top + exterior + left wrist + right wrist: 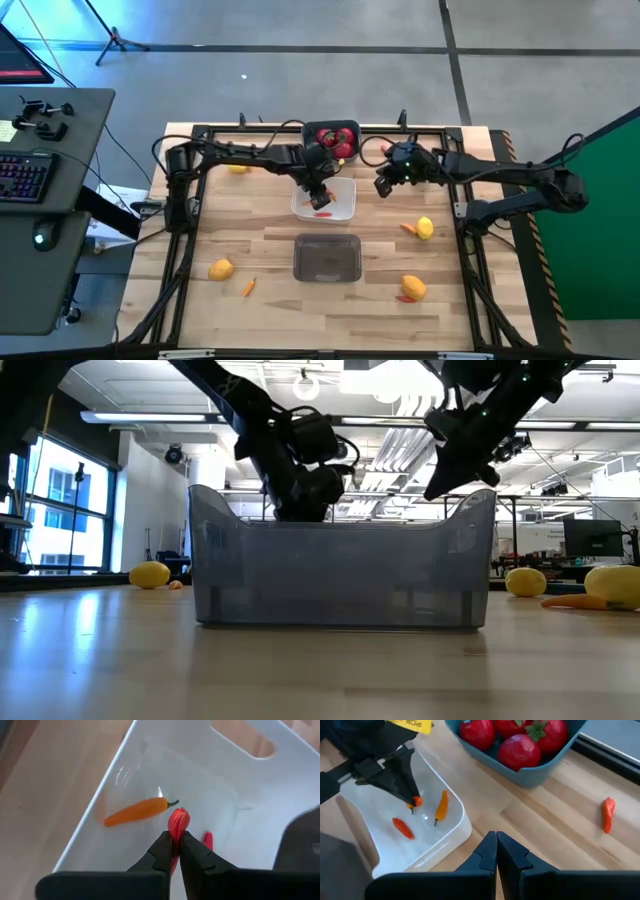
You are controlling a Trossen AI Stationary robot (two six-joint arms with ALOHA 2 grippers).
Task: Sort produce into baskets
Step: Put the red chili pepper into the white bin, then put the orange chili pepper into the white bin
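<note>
We look down on a wooden table (200, 240) with two dark arms reaching in from the left and right sides. Three bins sit along its middle line: a blue bin (336, 139) at the far edge holding red tomatoes (520, 750), a white bin (343, 207) just near of it, and a grey bin (327, 258) nearer still.

The left gripper (175, 842) hangs over the white bin, its fingers pinched on a small red pepper (178, 821). Three pieces already lie in that bin: two orange peppers (136, 811) and another red piece (402, 828). We judge the step in hand to be dropping this pepper in with the others, so the next move calls for the fingers to part while over the bin, then for the arm to lift clear.

The right gripper (496, 845) hovers just right of the blue and white bins, fingers closed on nothing. One more red piece (608, 814) lies on the bare wood near it.

Still unsorted on the table are lemons (425, 228) at right, near right, near left and far left, and thin orange pieces (249, 287) beside some of them. The grey bin looks empty, so we judge the lemons are meant for it.
</note>
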